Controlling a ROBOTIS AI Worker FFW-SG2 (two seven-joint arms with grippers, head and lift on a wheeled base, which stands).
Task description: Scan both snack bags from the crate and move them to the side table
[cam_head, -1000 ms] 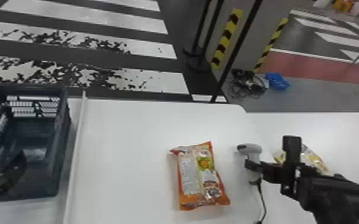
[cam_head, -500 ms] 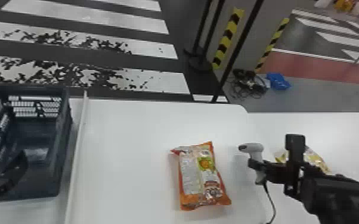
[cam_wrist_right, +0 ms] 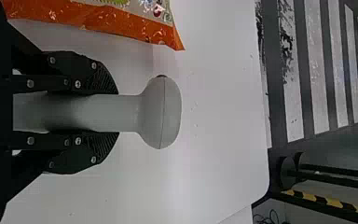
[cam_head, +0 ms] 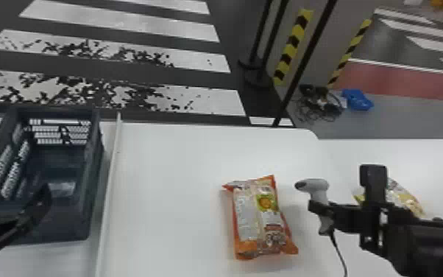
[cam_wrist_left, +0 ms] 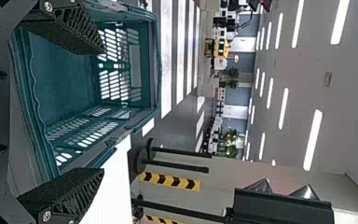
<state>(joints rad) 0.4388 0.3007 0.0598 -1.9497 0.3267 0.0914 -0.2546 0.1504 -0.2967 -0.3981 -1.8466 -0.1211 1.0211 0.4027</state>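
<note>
Grey scanner [cam_head: 319, 186], seemingly upright, nose leftward, clenched in right tool [cam_head: 320, 210]; left tool [cam_head: 15, 188] released.

There are two snack bags [cam_head: 263, 221], one crate [cam_head: 92, 184], one scanner [cam_head: 318, 187] — and two black-and-yellow strips [cam_head: 293, 46].

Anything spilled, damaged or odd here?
On the table, nothing: the orange snack bag looks intact. Behind, black cables lie tangled on the floor beside a blue object, and dark blotches break up two white floor stripes, like worn paint.
</note>
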